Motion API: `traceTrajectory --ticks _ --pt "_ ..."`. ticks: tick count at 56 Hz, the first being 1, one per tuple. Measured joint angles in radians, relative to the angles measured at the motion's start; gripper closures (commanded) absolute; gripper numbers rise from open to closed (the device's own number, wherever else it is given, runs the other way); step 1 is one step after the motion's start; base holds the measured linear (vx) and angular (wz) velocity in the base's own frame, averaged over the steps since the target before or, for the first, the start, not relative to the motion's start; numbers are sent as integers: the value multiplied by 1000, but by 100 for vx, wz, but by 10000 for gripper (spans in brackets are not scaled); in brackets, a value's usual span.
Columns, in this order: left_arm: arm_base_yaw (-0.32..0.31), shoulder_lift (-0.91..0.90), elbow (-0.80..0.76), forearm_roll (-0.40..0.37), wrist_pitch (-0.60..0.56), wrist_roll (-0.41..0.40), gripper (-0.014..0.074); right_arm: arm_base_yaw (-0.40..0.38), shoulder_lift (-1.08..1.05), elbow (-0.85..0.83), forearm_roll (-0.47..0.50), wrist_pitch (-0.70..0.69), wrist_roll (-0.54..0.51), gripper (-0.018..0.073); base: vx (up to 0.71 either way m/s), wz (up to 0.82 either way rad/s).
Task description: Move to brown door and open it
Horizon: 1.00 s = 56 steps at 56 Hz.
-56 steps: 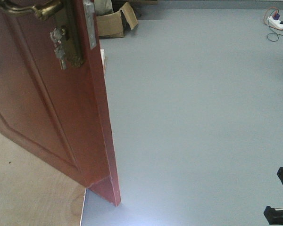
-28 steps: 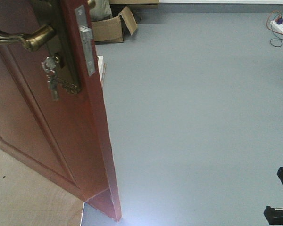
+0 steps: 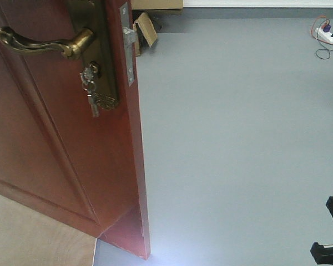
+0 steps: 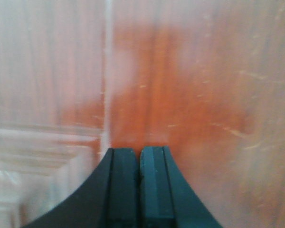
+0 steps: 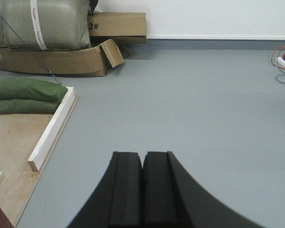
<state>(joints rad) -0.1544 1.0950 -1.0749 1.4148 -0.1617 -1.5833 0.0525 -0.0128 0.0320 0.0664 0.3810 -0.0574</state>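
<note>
The large glossy reddish-brown wooden panel door (image 3: 50,144) fills the front view from 7 to 11 o'clock, its free edge standing over the plain grey floor (image 3: 238,144). Its curved brass lever handle (image 3: 44,44) sits at 11 o'clock, with small silver keys (image 3: 90,94) hanging just below. My left pincer (image 4: 140,154) has its fingers pressed together, right up at the door's wood; whether they touch it I cannot tell. My right pincer (image 5: 142,159) is likewise pressed together, pointing over the floor, with an open brown cardboard box (image 5: 61,59) at 11 o'clock
</note>
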Motion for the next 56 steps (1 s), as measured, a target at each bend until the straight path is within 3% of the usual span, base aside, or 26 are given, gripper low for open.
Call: traceTrajectory --ticks 56 --pt "0 1 0 0 1 0 450 0 0 0 0 0 0 559 15 5"
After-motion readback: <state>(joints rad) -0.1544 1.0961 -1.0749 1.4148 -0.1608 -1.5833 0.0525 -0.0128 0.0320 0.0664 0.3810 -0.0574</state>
